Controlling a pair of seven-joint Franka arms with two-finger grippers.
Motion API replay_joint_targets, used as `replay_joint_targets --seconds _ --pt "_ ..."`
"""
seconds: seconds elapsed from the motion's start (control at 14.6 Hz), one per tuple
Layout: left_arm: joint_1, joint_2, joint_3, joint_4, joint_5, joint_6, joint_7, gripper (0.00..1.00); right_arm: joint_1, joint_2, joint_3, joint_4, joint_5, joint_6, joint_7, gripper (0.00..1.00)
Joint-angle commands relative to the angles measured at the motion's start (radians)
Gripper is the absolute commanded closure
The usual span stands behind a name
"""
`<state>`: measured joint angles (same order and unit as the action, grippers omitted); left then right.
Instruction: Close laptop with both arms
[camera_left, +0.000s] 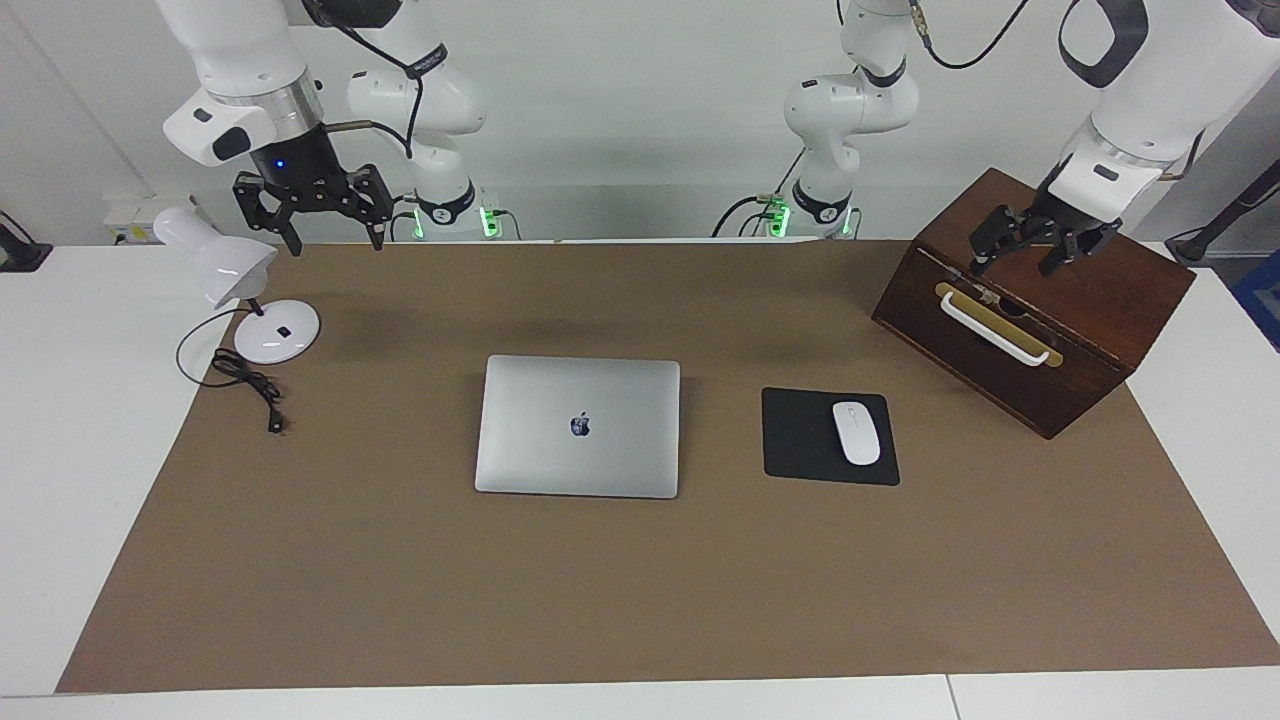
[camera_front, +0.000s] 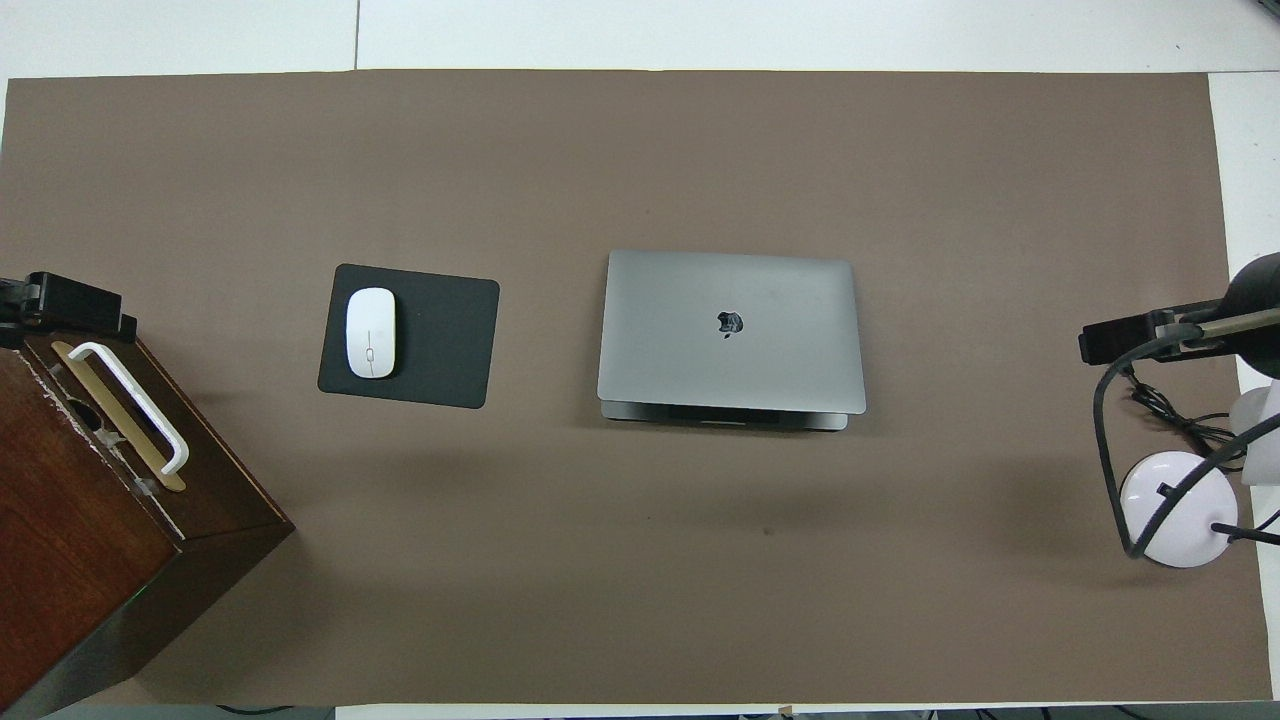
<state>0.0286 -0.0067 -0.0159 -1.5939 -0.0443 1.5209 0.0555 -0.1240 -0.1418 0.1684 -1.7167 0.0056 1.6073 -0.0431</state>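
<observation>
laptop (camera_left: 578, 427) lying lid-down mid-mat, so we are judging it closed | left gripper (camera_left: 1030, 247) hovering over wooden box (camera_left: 1060, 330), fingers apart | right gripper (camera_left: 322, 218) hanging near lamp (camera_left: 240, 290), fingers apart, both clear

- Laptop (camera_left: 577, 425) (camera_front: 731, 330): thin silver-grey, dark apple logo centred on lid.
- Lid down, nearly flat; base edge shows beneath on robots' side.
- Mid worktop.

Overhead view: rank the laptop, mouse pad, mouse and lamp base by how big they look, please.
Largest to smallest:
1. laptop
2. mouse pad
3. lamp base
4. mouse

The base is partly crossed by cable, and it lies nearer the camera.
</observation>
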Motion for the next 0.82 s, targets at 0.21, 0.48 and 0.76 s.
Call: replay_joint_targets --seconds 0.21,0.48,0.76 --pt "-0.024 -0.035 0.005 -0.047 0.017 0.015 -0.039 0.00 -0.016 -0.004 0.002 -0.017 0.001 0.011 -0.041 0.00" --pt "-0.023 -0.036 0.007 -0.049 0.020 0.018 -0.033 0.00 -0.020 -0.004 0.000 -0.015 0.001 0.013 -0.043 0.00" --pt "-0.026 -0.036 0.007 -0.047 0.034 0.018 -0.033 0.00 -0.035 -0.004 0.000 -0.015 0.001 0.011 -0.046 0.00"
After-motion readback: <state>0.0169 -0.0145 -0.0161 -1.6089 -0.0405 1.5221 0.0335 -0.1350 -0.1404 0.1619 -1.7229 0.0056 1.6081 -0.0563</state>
